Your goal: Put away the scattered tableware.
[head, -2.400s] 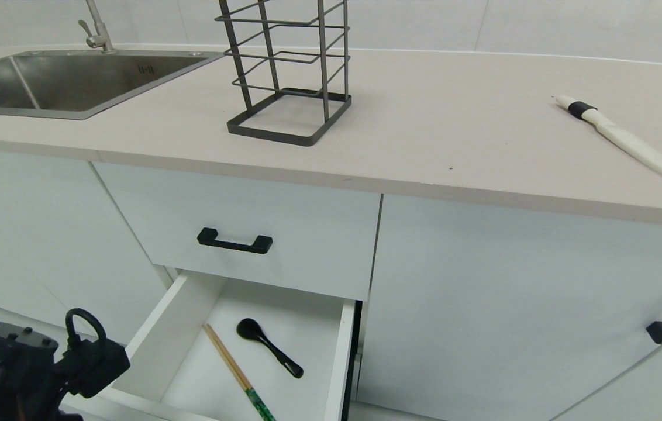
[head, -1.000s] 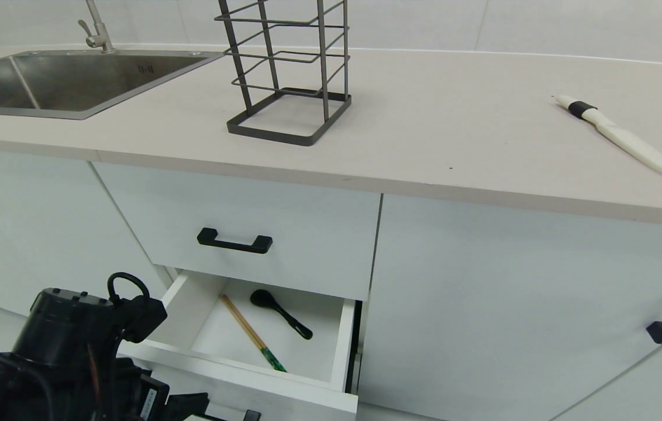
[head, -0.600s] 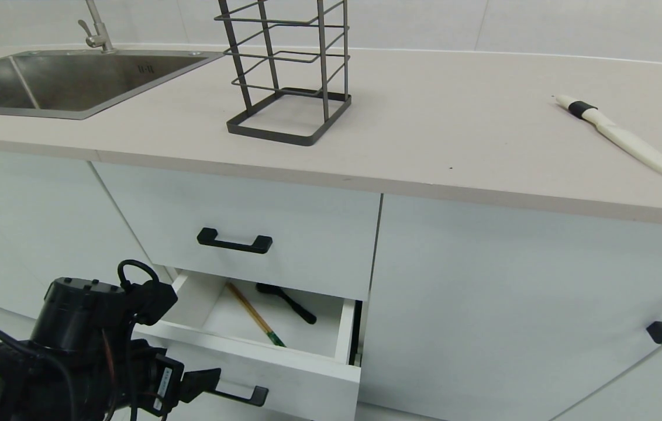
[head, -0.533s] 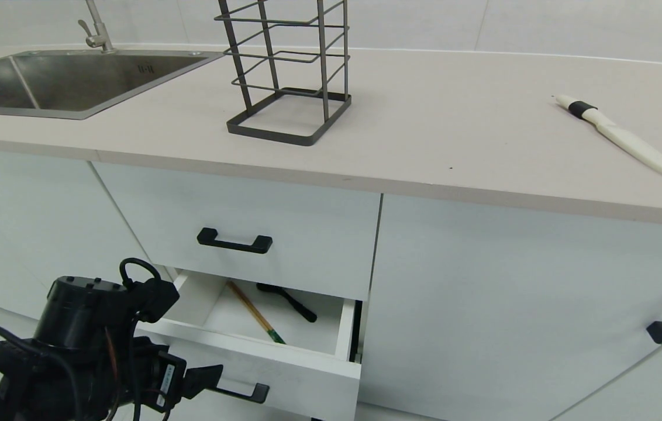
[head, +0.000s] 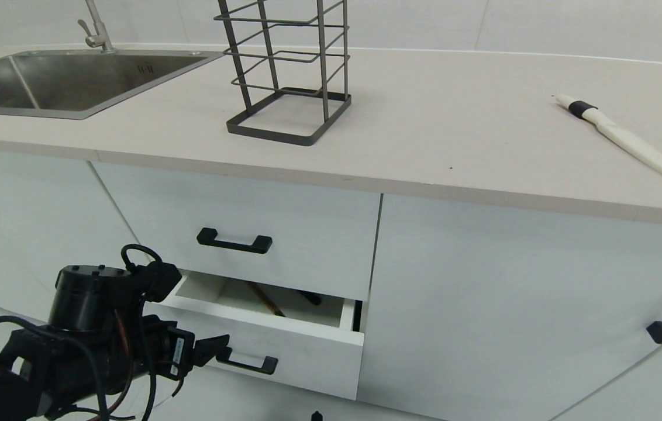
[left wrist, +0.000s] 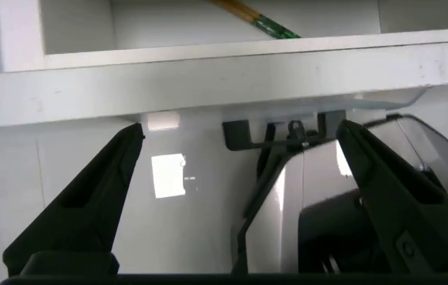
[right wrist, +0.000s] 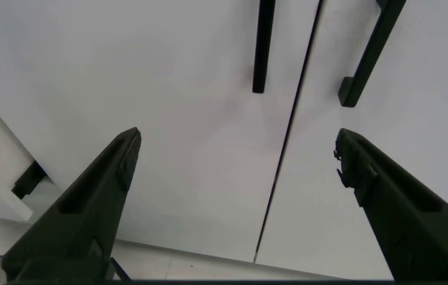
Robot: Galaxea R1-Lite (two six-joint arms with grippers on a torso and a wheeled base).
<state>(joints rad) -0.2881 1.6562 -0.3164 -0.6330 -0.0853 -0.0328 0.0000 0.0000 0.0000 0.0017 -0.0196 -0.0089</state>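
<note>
The lower white drawer (head: 284,345) stands out only a little. Inside it, the wooden chopsticks (head: 265,299) and a black spoon (head: 310,299) peek from under the upper drawer front. My left gripper (head: 217,346) is open and sits against the drawer front beside its black handle (head: 249,365). In the left wrist view the left gripper (left wrist: 240,131) has its fingers spread wide, one on each side of the handle (left wrist: 287,131), with the chopsticks (left wrist: 254,17) beyond the drawer's edge. A white utensil with a black band (head: 623,140) lies on the counter at the far right. My right gripper (right wrist: 236,142) is open and holds nothing.
A dark wire rack (head: 290,76) stands on the beige counter (head: 454,117), with a steel sink (head: 68,79) at the back left. The upper drawer's handle (head: 234,241) is above the lower drawer. The right wrist view faces white cabinet doors with black handles (right wrist: 265,47).
The lower drawer has slid inward from wide open to nearly shut, with my left arm pushing against its front. The spoon and chopsticks are now mostly hidden.
</note>
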